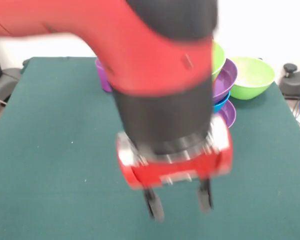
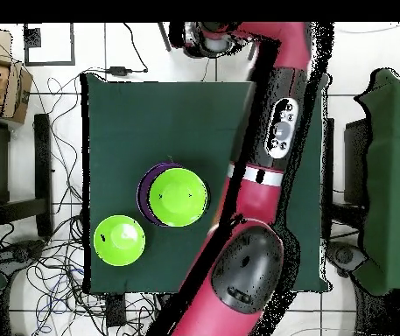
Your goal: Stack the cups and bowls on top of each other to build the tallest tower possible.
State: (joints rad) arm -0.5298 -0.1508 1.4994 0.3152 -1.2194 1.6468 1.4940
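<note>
Tower (image 1: 224,85) sits nested on its wide purple base, lime bowl (image 1: 251,76) loose beside it; tool (image 1: 179,200) hangs over bare surface (image 1: 50,150), fingers apart, empty.

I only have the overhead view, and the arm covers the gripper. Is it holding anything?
Observer: No. The front view shows the gripper open and empty.
Operator: What sits under the tower's lime top?
Observer: In the tower, a purple bowl, then a blue bowl, then a purple base.
Operator: Anything else hidden from me?
Observer: A purple piece peeks out beside the arm; I cannot tell what it is.
</note>
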